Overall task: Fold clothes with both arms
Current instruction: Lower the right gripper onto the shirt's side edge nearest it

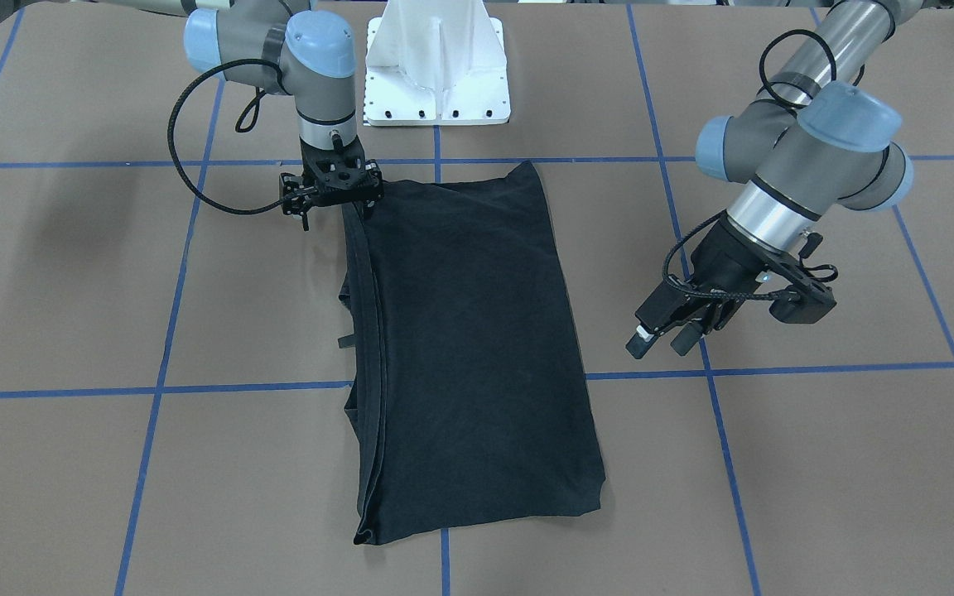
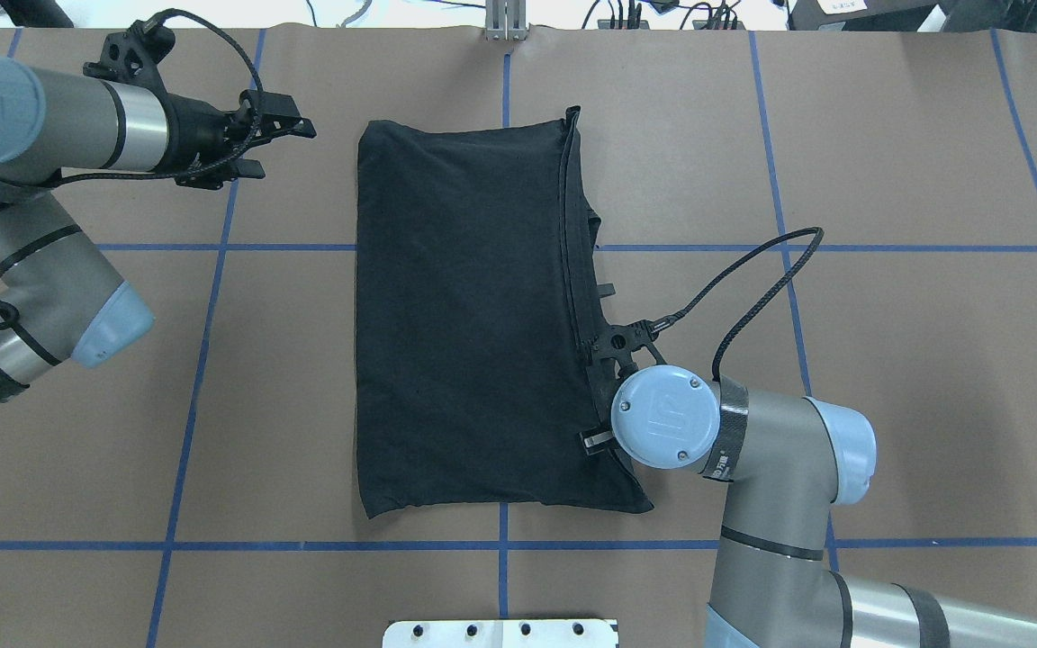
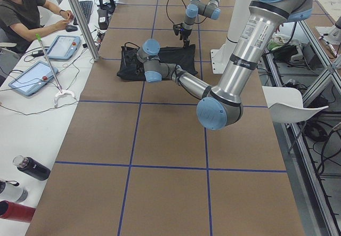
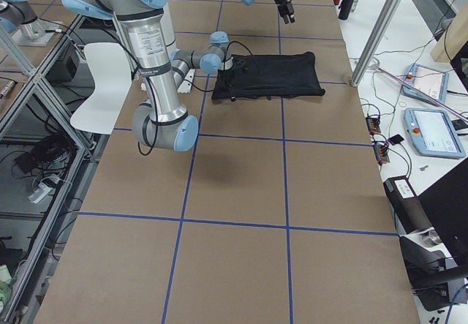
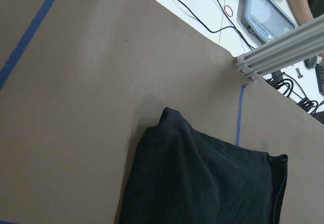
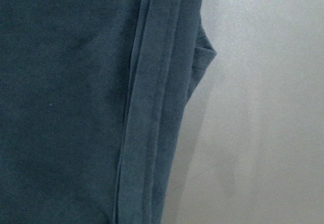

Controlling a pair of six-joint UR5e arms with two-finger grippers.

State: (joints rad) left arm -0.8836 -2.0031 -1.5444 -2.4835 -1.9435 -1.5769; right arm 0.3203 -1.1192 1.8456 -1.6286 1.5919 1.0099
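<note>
The left arm (image 1: 775, 211) and right arm (image 1: 278, 50) are shiny silver tubes with grey joints and light blue round caps. Black braided cables (image 1: 171, 124) loop along them. The left hand (image 1: 659, 342) and right hand (image 1: 336, 207) are black. One cap (image 2: 665, 416) has small screws.

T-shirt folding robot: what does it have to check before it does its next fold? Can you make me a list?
1. The T-shirt lies flat in one long folded strip: ok.
2. The left gripper is open with nothing in it: ok.
3. The left gripper is over the shirt, ready to grab: not ok. It hangs over the bare table beside the shirt.
4. The right gripper is at the shirt's stacked edge, at the corner nearest the robot: ok.
5. The right gripper really has hold of the cloth: not ok. It is wide open.
</note>
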